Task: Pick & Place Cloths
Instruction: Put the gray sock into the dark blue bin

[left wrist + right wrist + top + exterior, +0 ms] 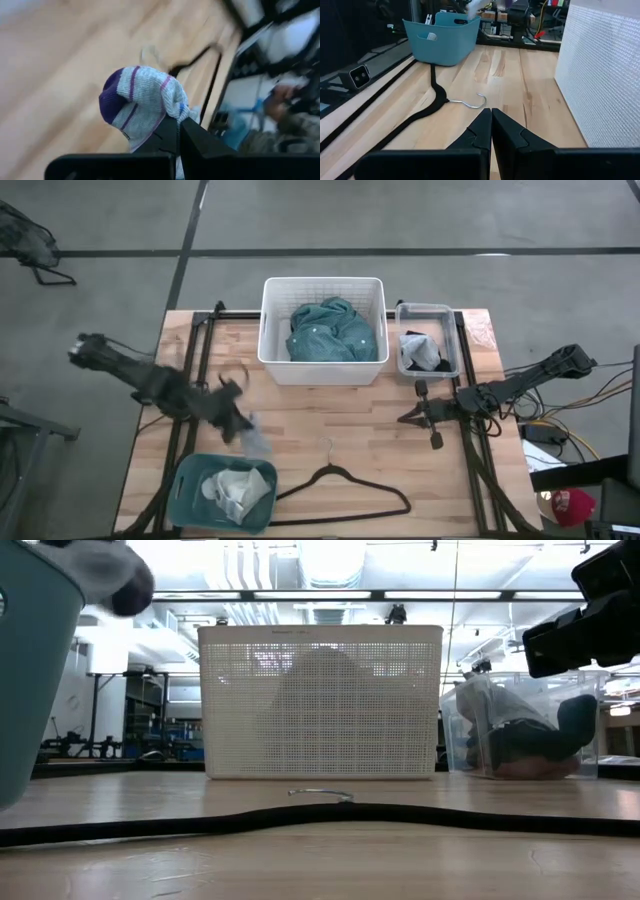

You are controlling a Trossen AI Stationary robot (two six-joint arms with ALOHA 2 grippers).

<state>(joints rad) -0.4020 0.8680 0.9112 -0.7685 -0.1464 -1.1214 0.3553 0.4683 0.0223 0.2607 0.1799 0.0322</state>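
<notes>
My left gripper (pixel 238 423) is shut on a small grey-white sock with purple stripes and a purple toe (pixel 140 100), just beyond the far rim of the teal tub (pixel 190 498). More grey-white pieces (pixel 238 490) lie in the tub. The large teal shirt (pixel 330 330) lies bunched in the white basket (pixel 322 370). Grey and black pieces (pixel 422 350) lie in the small clear bin (pixel 428 310). My right gripper (pixel 412 418) is shut and empty, well above the table near the clear bin. My left gripper pinches the sock between its two fingers at a bunched part (pixel 176 114) away from the purple toe. The sock is lifted clear of the table (pixel 256 444). Its toe end (pixel 112 100) sticks out beyond the fingertips.
A thin black clothes hanger (pixel 345 492) lies on the table by the near edge, its hook (pixel 479 102) pointing toward the far side, right of the tub. The white basket (pixel 320 700) and the clear bin (pixel 530 725) stand along the far edge. Bare wood lies between them and the hanger.
</notes>
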